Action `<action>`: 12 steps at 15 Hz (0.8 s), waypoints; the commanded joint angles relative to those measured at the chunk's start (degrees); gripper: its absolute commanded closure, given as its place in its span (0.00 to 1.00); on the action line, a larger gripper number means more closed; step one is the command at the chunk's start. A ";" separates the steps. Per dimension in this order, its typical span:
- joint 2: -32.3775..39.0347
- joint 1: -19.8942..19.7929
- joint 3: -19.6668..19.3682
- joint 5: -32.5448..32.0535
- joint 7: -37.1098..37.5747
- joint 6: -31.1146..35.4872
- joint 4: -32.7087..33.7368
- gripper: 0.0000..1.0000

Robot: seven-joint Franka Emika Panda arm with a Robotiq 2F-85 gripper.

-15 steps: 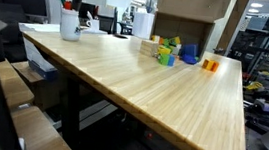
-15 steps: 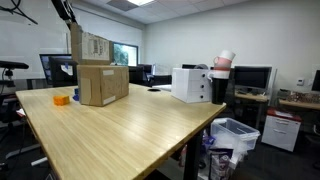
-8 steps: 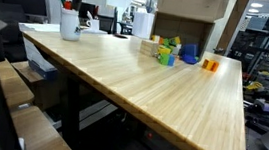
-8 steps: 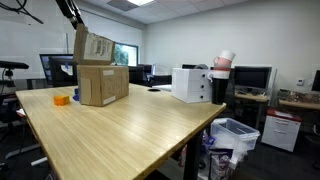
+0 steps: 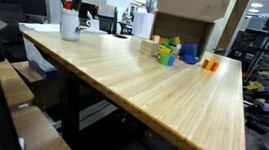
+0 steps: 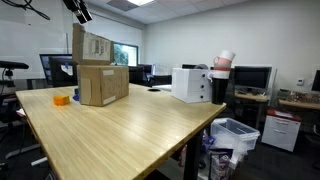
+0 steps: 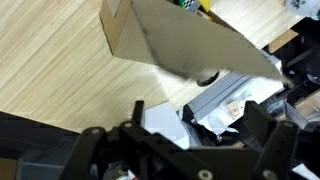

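An open cardboard box [image 6: 100,82] stands on the wooden table [image 6: 130,130], with one flap [image 6: 92,45] raised. My gripper [image 6: 80,10] hangs above the box's raised flap in an exterior view, apart from it. In the wrist view the gripper [image 7: 200,128] is open, its dark fingers [image 7: 262,125] spread wide with nothing between them. The box [image 7: 180,40] lies below, seen from above. Small coloured toys [image 5: 167,51] and an orange piece [image 5: 211,64] sit beside the box [image 5: 192,3].
A white mug of pens [image 5: 71,23] stands at a table corner. A white drawer unit [image 6: 190,84] sits at the far edge, with a bin [image 6: 235,133] on the floor beyond. Desks with monitors [image 6: 250,77] surround the table.
In an exterior view the gripper has drifted a little to the right above the box's flap. It stays open; nothing else has moved.
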 commanded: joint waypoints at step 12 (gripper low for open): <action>2.04 3.06 3.38 4.08 -1.22 -4.10 -3.18 0.43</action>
